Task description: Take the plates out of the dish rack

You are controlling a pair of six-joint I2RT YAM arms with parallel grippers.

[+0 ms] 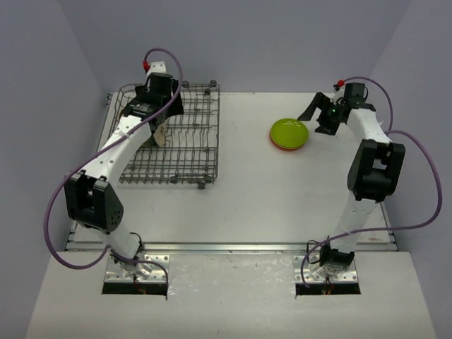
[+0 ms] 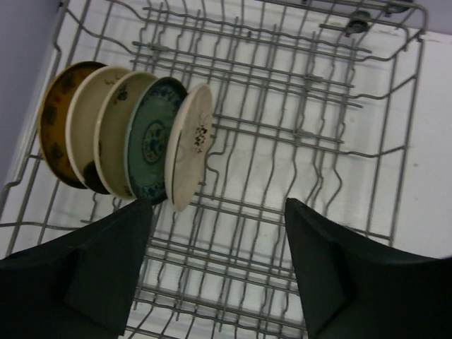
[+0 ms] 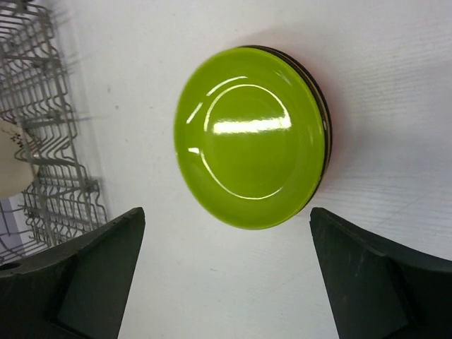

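Five plates (image 2: 152, 138) stand on edge in the dish rack (image 1: 185, 152), packed face to back in one row. The tines keep them upright and leaning, which leaves their top rims free to pinch. In the left wrist view the row sits just past the left fingertip and off to its outer side. The nearest one is a beige, dark-patterned face right above that tip. Behind it come a teal-patterned face, two more beige faces and a yellow-brown one farthest out.

The left gripper (image 2: 217, 205) is spread wide with nothing held, and only bare wire lies between its fingers. We judge it is lining up on the nearest plate, but it needs to shift toward its left finger side to straddle that rim.

Across the table (image 1: 268, 205), well apart from the rack, a green plate (image 3: 251, 138) lies flat on an orange plate (image 1: 282, 147). We read this stack as the drop-off spot, since flat stacking keeps unloaded plates steady. The right gripper (image 3: 226, 212) hangs over that stack, fingers wide apart and empty, with the green plate centred just beyond the tips. We cannot tell if more plates sit in the stack.

We judge the task part done: two out, five to go. The tight spacing of the row means a risk of knocking the neighbouring plate.
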